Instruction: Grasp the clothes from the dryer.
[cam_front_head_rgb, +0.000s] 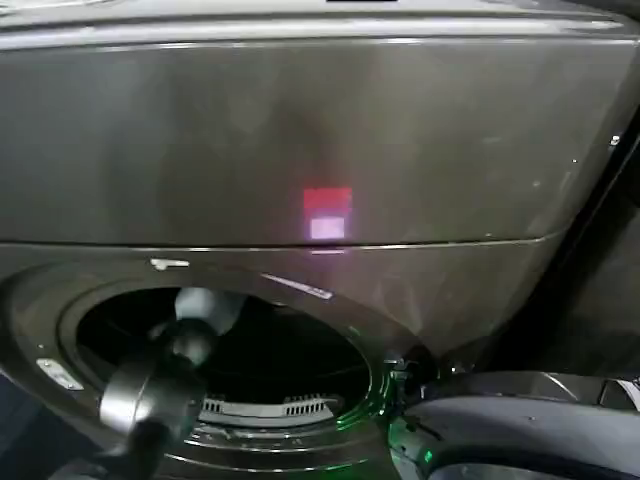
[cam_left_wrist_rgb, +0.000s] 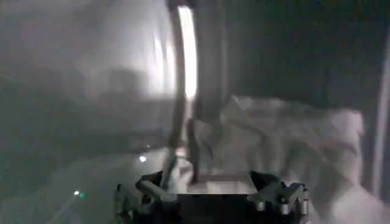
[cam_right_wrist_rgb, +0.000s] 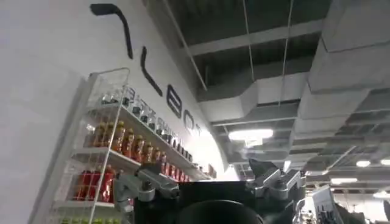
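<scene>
The dryer (cam_front_head_rgb: 300, 140) is a dark grey-bronze front-loader with a pink-red light (cam_front_head_rgb: 327, 212), and its round porthole (cam_front_head_rgb: 250, 350) stands open. My left arm (cam_front_head_rgb: 165, 385) reaches into the porthole. Inside the drum, the clothes (cam_left_wrist_rgb: 286, 140) lie as a wrinkly white bundle just beyond my left gripper (cam_left_wrist_rgb: 210, 179). That gripper is open, its fingers spread wide, with nothing between them. My right gripper (cam_right_wrist_rgb: 210, 176) is parked away from the dryer, pointing up at the ceiling, open and empty.
The dryer's silver-rimmed door (cam_front_head_rgb: 520, 420) hangs open at the lower right of the head view, close to the porthole. The drum wall (cam_left_wrist_rgb: 73, 91) curves around the left gripper. A wall shelf of bottles (cam_right_wrist_rgb: 116, 152) shows in the right wrist view.
</scene>
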